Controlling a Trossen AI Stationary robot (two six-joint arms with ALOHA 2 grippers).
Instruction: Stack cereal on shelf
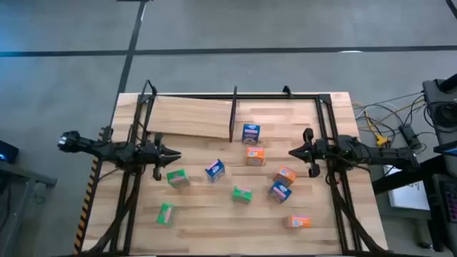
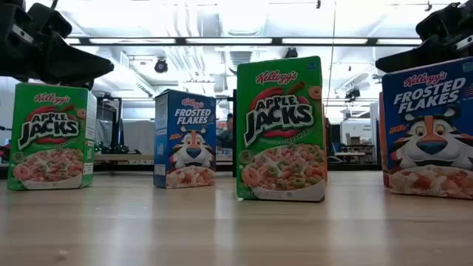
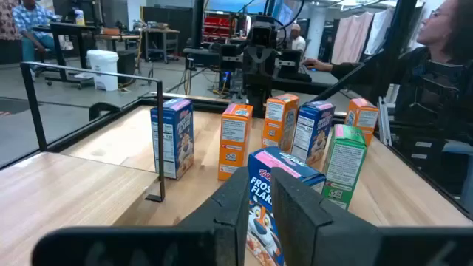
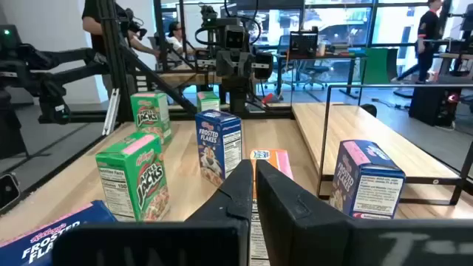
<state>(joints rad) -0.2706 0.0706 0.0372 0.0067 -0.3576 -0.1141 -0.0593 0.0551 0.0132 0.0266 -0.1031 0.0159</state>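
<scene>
Nine small cereal boxes stand or lie on the tabletop in front of the shelf [image 1: 187,116], a light wooden panel in a black frame with an upright divider rod [image 1: 233,114]. A blue box [image 1: 250,133] stands at the shelf's near edge, right of the rod, with an orange box [image 1: 255,155] just nearer. Another blue box [image 1: 215,170], three green ones [image 1: 178,178] [image 1: 242,193] [image 1: 165,213], and the rest lie scattered nearer. My left gripper [image 1: 176,153] is slightly open, left of the boxes, pointing right. My right gripper [image 1: 291,151] is shut, right of the orange box, pointing left. Neither touches a box.
Black frame rails [image 1: 128,185] [image 1: 341,193] run along the table's left and right sides under the arms. Cables and gear [image 1: 400,132] lie off the table's right edge. People sit in the room beyond [image 3: 443,59]. Bare shelf panel lies left of the rod.
</scene>
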